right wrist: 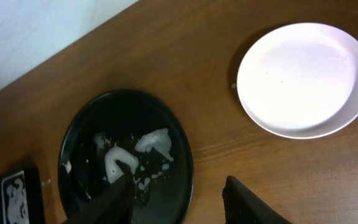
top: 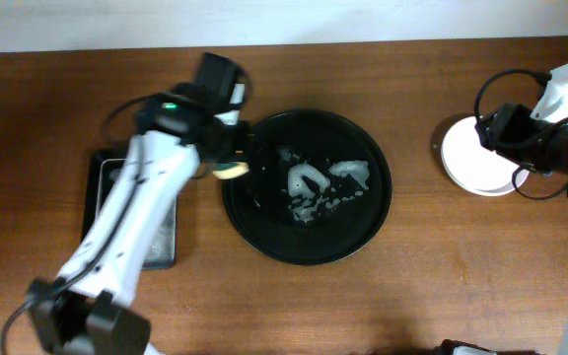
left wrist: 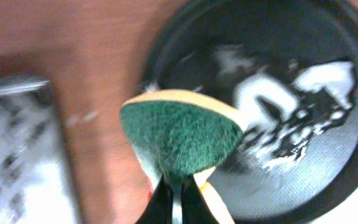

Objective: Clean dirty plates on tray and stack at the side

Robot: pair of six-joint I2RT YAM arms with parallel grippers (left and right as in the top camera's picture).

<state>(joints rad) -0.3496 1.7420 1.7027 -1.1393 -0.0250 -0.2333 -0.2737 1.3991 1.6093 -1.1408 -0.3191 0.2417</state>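
Starting at nine o'clock on the table (top: 412, 296), a small rectangular tray (top: 164, 237) lies flat, streaked with a whitish film and partly under the left arm. Just past it, the left gripper (left wrist: 173, 190) is clenched on a sponge (left wrist: 179, 134). The sponge has a yellow body and a green scouring face, which is turned toward the wrist camera. From overhead the sponge (top: 231, 170) sits at the nine-to-ten o'clock rim of the round black tray (top: 294, 242); whether it touches the rim cannot be told.

The round black tray lies at the table's middle. No plate is on it, only patches of white foam (top: 309, 187) spread from its centre toward two o'clock.

Well apart, at the tray's three o'clock, the plates (top: 471, 163) rest on the bare wood as one clean white disc. How many are piled there cannot be told. The right arm reaches over their two o'clock edge.

In the right wrist view the right gripper (right wrist: 178, 186) is released, its dark fingers (right wrist: 247, 202) spread with nothing between them.
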